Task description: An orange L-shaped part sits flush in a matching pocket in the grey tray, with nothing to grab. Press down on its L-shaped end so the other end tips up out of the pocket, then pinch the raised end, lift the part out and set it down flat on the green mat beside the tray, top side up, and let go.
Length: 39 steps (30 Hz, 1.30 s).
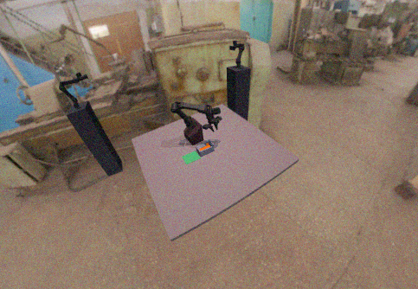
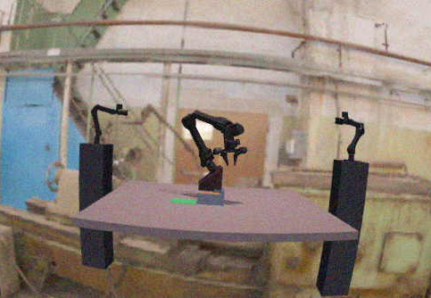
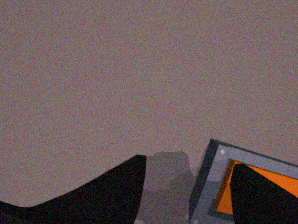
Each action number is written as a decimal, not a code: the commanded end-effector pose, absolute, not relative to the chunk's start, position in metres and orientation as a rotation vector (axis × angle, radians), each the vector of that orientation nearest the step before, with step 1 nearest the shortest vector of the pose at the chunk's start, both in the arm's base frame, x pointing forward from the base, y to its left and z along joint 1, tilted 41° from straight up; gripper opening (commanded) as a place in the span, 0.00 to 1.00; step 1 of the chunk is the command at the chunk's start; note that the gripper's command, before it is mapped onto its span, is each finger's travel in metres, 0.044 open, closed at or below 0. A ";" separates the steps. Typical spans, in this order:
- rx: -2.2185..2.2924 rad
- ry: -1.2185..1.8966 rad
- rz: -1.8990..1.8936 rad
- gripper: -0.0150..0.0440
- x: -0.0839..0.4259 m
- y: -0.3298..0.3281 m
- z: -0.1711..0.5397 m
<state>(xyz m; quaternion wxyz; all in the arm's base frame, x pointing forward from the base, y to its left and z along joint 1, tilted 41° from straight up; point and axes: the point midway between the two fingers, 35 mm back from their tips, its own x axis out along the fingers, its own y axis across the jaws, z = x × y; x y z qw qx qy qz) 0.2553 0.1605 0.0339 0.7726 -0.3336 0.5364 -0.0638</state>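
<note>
The orange part (image 1: 205, 147) (image 2: 211, 193) (image 3: 280, 181) lies in the pocket of the grey tray (image 1: 207, 153) (image 2: 211, 199) (image 3: 216, 175) and looks level with its top. In the wrist view one finger covers some of it, and its full outline is not visible. The green mat (image 1: 191, 157) (image 2: 183, 201) lies flat beside the tray and is bare. My gripper (image 1: 214, 129) (image 2: 231, 163) (image 3: 189, 170) points down, well above the tray. Its fingers stand partly open with nothing between them.
The arm's base (image 1: 194, 135) (image 2: 211, 180) stands close behind the tray on the table (image 1: 220, 190) (image 2: 155, 216). Two dark pillars (image 1: 94, 138) (image 1: 238, 93) (image 2: 96, 201) (image 2: 347, 214) with small arms on top stand beyond the table's edges.
</note>
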 end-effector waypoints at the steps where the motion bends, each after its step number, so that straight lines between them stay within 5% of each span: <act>1: -0.635 1.343 -0.400 0.56 0.248 0.096 0.000; 39: -0.609 1.388 -0.478 0.56 0.256 0.020 -0.077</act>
